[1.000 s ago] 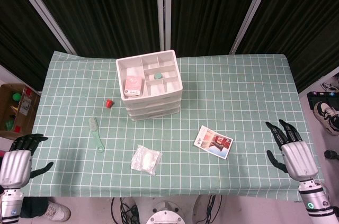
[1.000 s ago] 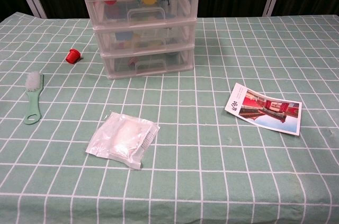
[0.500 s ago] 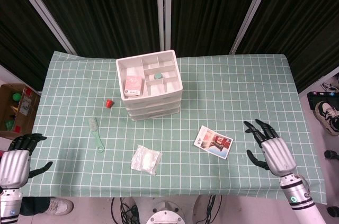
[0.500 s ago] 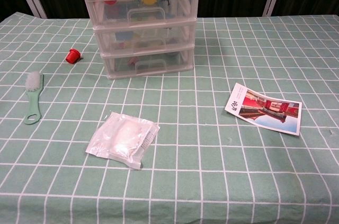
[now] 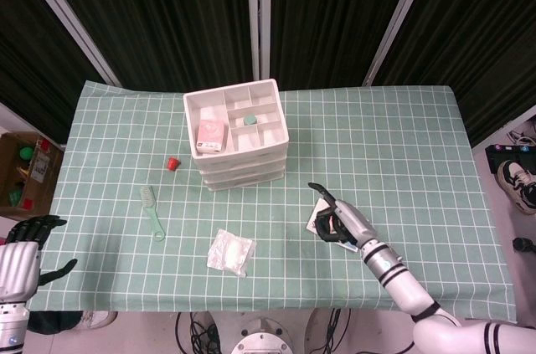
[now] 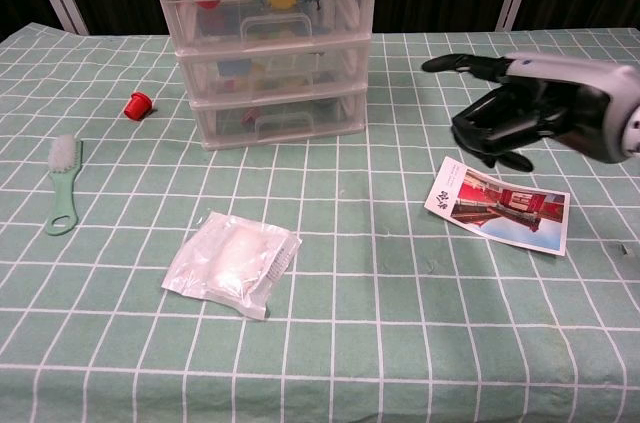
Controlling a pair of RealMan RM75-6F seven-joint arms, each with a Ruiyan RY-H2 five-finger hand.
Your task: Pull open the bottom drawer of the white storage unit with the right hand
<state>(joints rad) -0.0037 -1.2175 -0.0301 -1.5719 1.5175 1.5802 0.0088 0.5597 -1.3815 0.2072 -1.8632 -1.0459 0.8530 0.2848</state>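
The white storage unit (image 5: 239,135) (image 6: 268,38) stands at the table's middle back, with three clear drawers, all pushed in. Its bottom drawer (image 6: 278,113) has a clear handle on the front. My right hand (image 5: 337,219) (image 6: 522,105) hovers above the table to the right of the unit, over a printed card, fingers apart and holding nothing. It is well clear of the drawer. My left hand (image 5: 23,252) stays at the table's near left edge, fingers apart and empty.
A printed card (image 6: 503,205) lies under the right hand. A sealed clear packet (image 6: 233,263), a green brush (image 6: 63,183) and a small red cap (image 6: 138,103) lie in front and left of the unit. A cardboard box (image 5: 25,166) sits on the floor left.
My right hand has swung in from the table's near right edge toward the middle, now above the card and showing in the chest view. The left hand shifted slightly. The drawers are unchanged.
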